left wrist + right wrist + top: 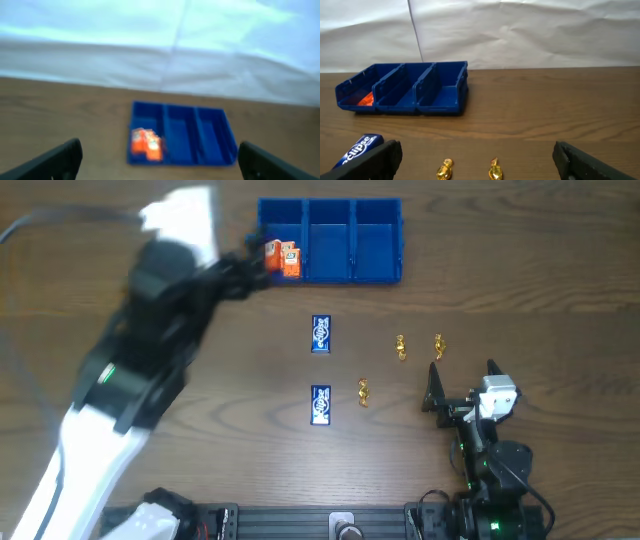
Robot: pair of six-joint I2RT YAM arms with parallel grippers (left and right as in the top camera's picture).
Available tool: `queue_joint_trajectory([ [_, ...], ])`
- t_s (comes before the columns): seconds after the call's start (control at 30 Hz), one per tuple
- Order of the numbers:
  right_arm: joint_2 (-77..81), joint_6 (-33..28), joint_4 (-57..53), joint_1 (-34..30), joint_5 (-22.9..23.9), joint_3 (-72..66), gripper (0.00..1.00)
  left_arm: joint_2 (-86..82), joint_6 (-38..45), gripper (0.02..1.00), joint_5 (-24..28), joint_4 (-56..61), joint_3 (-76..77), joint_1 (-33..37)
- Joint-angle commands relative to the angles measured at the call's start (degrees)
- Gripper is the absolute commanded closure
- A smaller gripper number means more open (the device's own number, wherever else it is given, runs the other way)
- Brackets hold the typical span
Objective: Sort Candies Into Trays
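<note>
A blue three-compartment tray (375, 272) stands at the back of the wooden table. Orange candies (283, 258) lie in its left compartment, also seen in the left wrist view as orange candies (145, 142) inside the tray (215, 137). Two blue packs (321, 334) (321, 404) and three gold candies (400, 347) (438, 345) (364, 392) lie loose in the middle. My left gripper (248, 268) hovers open and empty beside the tray's left end. Near the gold candies my right gripper (463, 378) stands open, facing a blue pack (357, 149) and two gold candies (445, 170) (494, 170).
A white backdrop (520, 30) rises behind the table's far edge. Bare wood stretches to the left of the packs and to the right of the tray. The left arm's body (140, 370) crosses the table's left side.
</note>
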Motion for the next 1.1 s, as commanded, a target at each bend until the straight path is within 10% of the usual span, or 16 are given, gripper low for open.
queue_joint_trajectory([
  [0.03,-0.4,-0.7,-0.3,-0.4,-0.2,-0.1,0.001,-18.4,7.9,0.018,8.1,7.2,-17.9,9.2],
  [0.63,-0.4,-0.7,-0.3,-0.4,-0.2,-0.1,0.003,-57.7,13.5,0.02,20.7,28.2,-64.0,21.9],
  [1.1,-0.4,-0.7,-0.3,-0.4,-0.2,-0.1,0.001,-63.3,13.4,0.02,20.1,16.5,-70.5,21.9],
])
